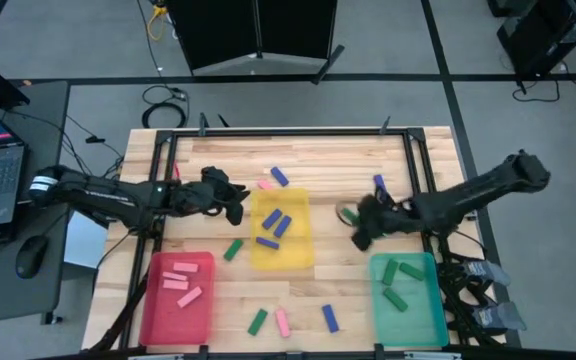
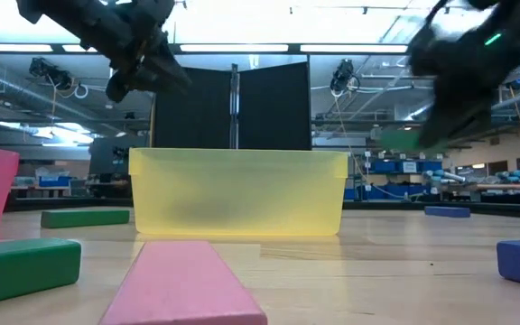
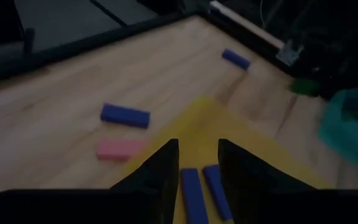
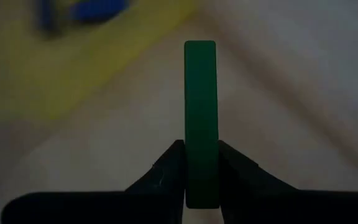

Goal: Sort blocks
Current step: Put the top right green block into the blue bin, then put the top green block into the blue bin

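My right gripper (image 1: 356, 220) is between the yellow tray (image 1: 306, 258) and the teal tray (image 1: 430, 320), shut on a green block (image 4: 201, 112). The block is above the table in the low view (image 2: 395, 140). My left gripper (image 3: 197, 146) is open and empty above the yellow tray's left edge (image 1: 240, 208); several blue blocks (image 3: 191, 193) lie in the tray below it. The red tray (image 1: 153, 310) holds pink blocks (image 1: 180, 280). The teal tray holds green blocks (image 1: 400, 285). My right gripper pinches the green block's two broad faces near one end (image 4: 201, 180) between its two fingers. The rest of the block sticks out ahead, along the fingers. The fingers come from the table's right side. The block is lifted clear of the table.
Loose on the table lie a blue block (image 1: 279, 177) and a pink block (image 1: 265, 185) beyond the yellow tray, a blue block (image 1: 379, 183) at the far right, a green block (image 1: 233, 249), and green (image 1: 257, 321), pink (image 1: 283, 322) and blue (image 1: 330, 318) blocks near the front edge.
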You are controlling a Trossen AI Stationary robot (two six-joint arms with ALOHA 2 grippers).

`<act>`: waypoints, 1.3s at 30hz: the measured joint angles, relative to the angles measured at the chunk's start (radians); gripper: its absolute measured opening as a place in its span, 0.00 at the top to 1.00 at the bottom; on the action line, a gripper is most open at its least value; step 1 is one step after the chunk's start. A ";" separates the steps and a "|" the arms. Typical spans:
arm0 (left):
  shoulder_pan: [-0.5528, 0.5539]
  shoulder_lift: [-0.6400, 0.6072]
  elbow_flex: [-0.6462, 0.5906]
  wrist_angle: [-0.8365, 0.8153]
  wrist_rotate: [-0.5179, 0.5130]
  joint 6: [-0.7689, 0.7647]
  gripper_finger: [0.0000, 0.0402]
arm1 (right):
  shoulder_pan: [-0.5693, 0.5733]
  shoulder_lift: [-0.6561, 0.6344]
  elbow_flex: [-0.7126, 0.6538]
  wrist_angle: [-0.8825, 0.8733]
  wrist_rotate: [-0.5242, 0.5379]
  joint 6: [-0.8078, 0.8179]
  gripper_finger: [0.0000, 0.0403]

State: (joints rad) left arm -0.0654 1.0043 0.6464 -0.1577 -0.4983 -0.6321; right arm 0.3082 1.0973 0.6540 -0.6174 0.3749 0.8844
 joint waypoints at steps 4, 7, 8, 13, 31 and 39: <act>0.000 0.010 0.000 -0.011 0.080 -0.005 0.70 | 0.229 -0.095 0.000 -0.101 -0.104 0.118 0.82; 0.000 0.010 0.000 -0.032 0.128 -0.022 0.70 | 0.394 -0.148 0.000 -0.163 -0.171 0.279 0.82; 0.000 0.010 0.000 -0.040 0.134 -0.031 0.70 | 0.443 -0.161 0.000 -0.175 -0.182 0.343 0.82; 0.000 0.010 0.000 -0.107 0.155 -0.063 0.70 | 0.646 -0.189 0.000 -0.180 -0.189 0.591 0.82; -0.018 0.018 0.000 -0.340 0.404 -0.139 0.53 | 0.804 -0.100 0.000 -0.186 -0.059 0.879 0.30; -0.084 0.148 0.001 -0.423 0.524 -0.224 0.41 | 0.790 -0.101 0.000 -0.184 0.139 0.804 0.27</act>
State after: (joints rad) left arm -0.1496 1.1524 0.6476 -0.5810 0.0254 -0.8560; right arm 1.0984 0.9958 0.6544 -0.8013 0.5135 1.6884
